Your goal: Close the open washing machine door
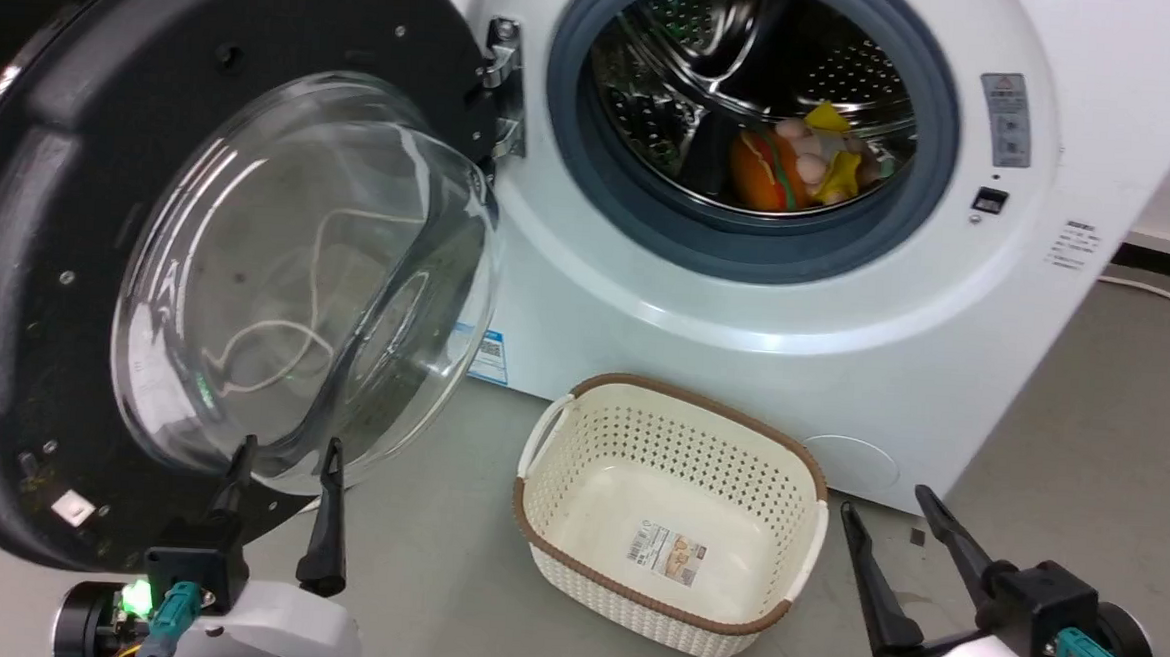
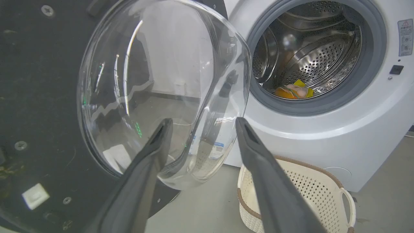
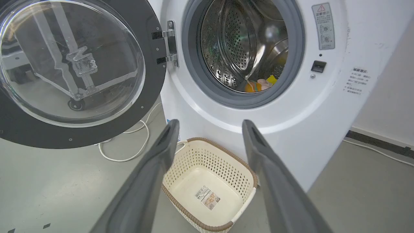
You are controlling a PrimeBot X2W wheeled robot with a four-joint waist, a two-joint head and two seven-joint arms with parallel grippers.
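Grey floor [image 1: 1090, 445] throughout, white machine front [image 1: 1111, 36] behind. Far left: washing machine door [image 1: 37, 270] standing wide open, hinge [image 1: 502, 94] at its right edge, glass bowl bulging toward robot. Left gripper [image 1: 290, 445] just below bowl, fingers parted, holding nothing; judged staged for a push on door. Centre: cream basket [image 1: 677, 388] on floor beneath drum opening [image 1: 565, 137], near door's closing sweep; clearance to be checked. Toys [image 1: 804, 165] inside drum. Right: right gripper [image 1: 884, 499] low, fingers spread, unladen, well apart from door.

- The washing machine door [image 1: 218, 269] runs off the head view's left and top edges.
- Orange and yellow things [image 1: 804, 165] in the drum [image 1: 678, 73], perhaps soft toys, are too jumbled to tell.
- The label [image 1: 1072, 244] has print too small to read.
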